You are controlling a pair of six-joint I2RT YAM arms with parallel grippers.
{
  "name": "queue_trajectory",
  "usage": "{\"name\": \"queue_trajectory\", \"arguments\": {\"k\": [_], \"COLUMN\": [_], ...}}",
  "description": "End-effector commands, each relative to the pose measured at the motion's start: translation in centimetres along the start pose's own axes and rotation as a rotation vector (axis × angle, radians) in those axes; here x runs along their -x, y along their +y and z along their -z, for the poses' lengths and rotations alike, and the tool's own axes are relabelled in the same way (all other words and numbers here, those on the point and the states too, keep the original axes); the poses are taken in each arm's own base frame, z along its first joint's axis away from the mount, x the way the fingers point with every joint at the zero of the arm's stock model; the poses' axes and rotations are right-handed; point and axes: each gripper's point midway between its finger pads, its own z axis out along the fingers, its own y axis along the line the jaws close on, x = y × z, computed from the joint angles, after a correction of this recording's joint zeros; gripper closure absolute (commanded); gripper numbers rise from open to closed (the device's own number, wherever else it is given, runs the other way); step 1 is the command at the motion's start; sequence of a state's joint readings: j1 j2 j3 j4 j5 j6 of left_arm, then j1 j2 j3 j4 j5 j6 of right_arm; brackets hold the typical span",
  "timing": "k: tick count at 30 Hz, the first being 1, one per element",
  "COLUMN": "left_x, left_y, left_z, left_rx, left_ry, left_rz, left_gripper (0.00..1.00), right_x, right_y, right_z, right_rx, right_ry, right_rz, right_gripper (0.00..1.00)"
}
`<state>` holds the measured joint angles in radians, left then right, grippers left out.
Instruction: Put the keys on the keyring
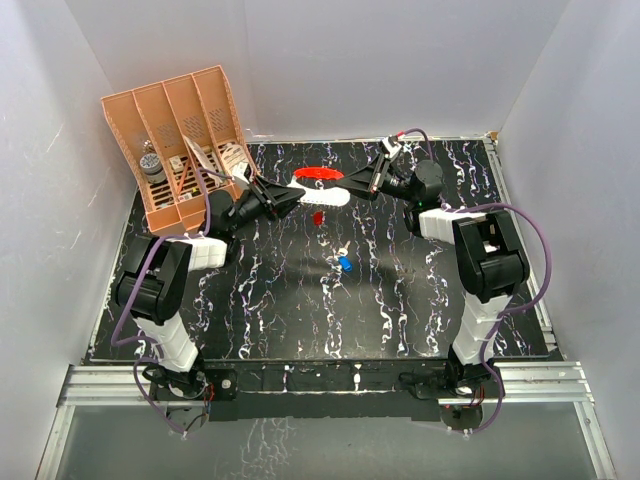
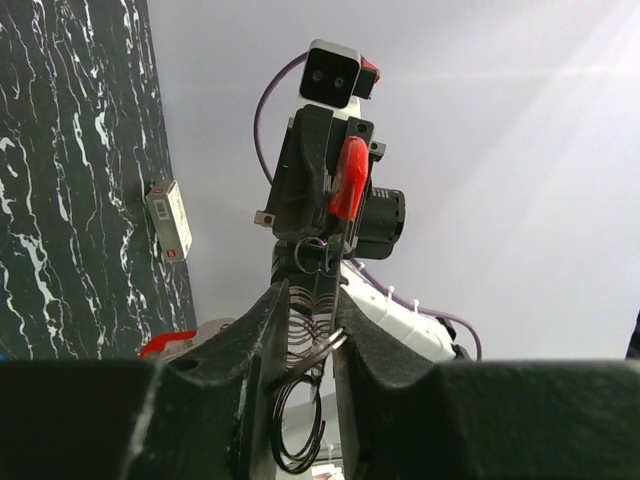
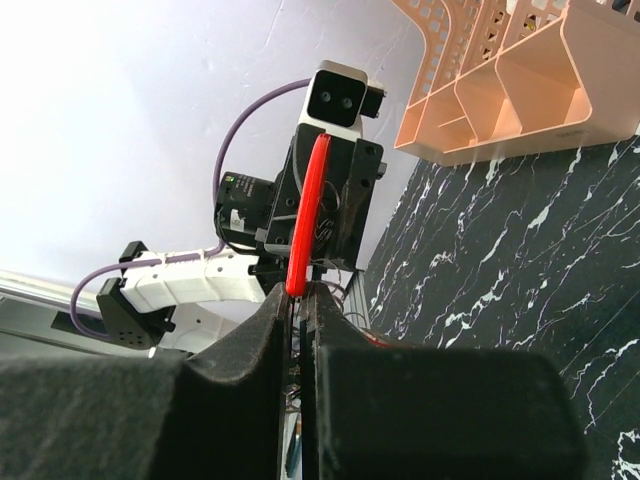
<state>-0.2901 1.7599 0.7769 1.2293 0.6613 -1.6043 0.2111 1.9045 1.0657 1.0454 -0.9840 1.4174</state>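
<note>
While seen from above, spreads under everything as a black tabletop veined with white [image 1: 400, 300], bearing a peach slotted plastic rack [image 1: 180, 130] tilted back at the far left corner. Meet over the far middle of that table, tip facing tip: left gripper [image 1: 290, 197] and right gripper [image 1: 372, 183]. On the right: jaws pressed together, clamped on the thin red oval keyring [image 3: 305, 225], held in the air and standing edge-on out of the fingertips in the right wrist view. On the left: jaws nearly together, pinching a thin dark wire ring [image 2: 300, 430] hanging between the fingers [image 2: 250, 340], pointed straight at the red loop opposite. Just below the loop from overhead, between both tips: flat whitish tag [image 1: 328, 196]. Hanging in the air with the loop: tiny red-headed key [image 1: 317, 216] right under the meeting grippers; lying on the table, not on the loop: tiny blue-headed key [image 1: 345, 264] nearer the arm bases, apart from the red one
</note>
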Motion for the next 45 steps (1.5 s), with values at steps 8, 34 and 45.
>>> {"name": "queue_trajectory", "arguments": {"k": [8, 34, 45], "left_x": [0.4, 1.6, 1.8], "left_y": [-3.0, -4.2, -4.3], "left_z": [0.1, 2.4, 2.2], "left_rx": [-0.076, 0.106, 0.095], "left_ry": [-0.012, -0.199, -0.207], "left_rz": [-0.066, -0.062, -0.049], "left_gripper": [1.00, 1.00, 1.00], "right_x": [0.6, 4.8, -0.3], "right_y": [1.7, 3.8, 6.5], "right_z": [0.0, 1.2, -2.6], "right_rx": [0.062, -0.358, -0.468], "right_ry": [0.006, -0.190, -0.072], "right_rz": [0.064, 0.565, 0.851], "right_gripper": [1.00, 0.64, 0.71]}}
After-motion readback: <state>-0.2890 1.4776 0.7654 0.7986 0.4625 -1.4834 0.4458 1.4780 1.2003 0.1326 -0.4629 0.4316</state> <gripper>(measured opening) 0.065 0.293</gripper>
